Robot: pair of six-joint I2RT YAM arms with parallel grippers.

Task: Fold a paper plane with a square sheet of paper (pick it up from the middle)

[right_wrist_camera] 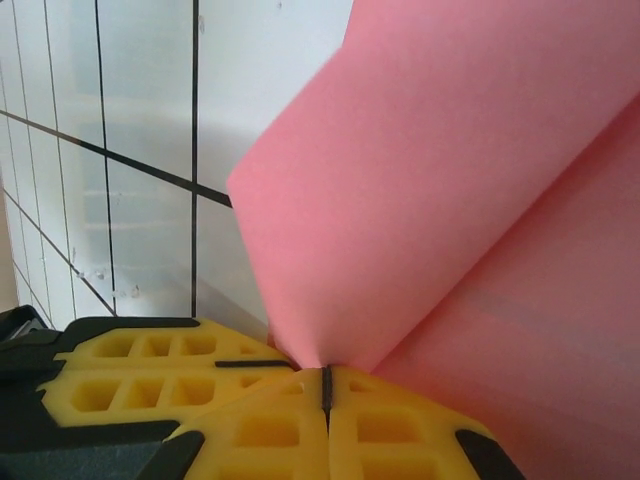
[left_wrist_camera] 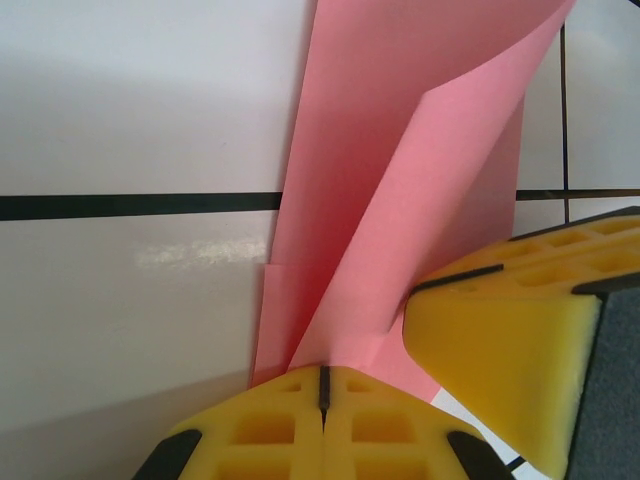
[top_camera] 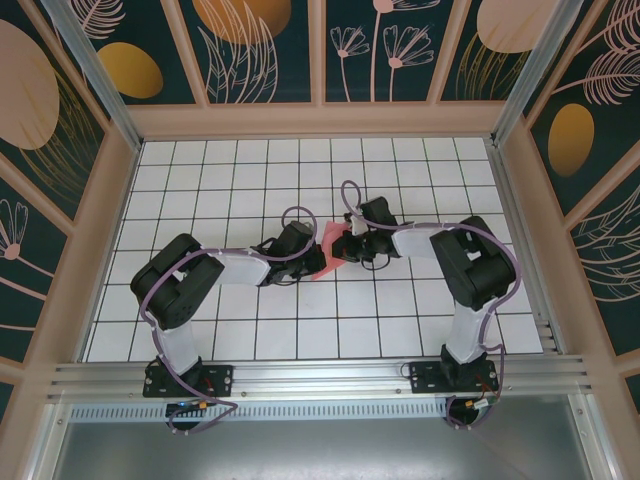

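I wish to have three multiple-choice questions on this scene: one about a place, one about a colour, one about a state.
1. Where is the paper?
A. near the middle of the table
B. in the far left corner
C. on the metal rail

2. What colour are the pads of the left claw?
A. blue
B. yellow
C. green

3. How is the right claw?
A. wide open
B. shut on nothing
C. shut on the paper

Answers:
1 A, the top view shows it over the central tiles.
2 B, the left wrist view shows yellow foam.
3 C, its pads meet and the pink sheet rises from between them.
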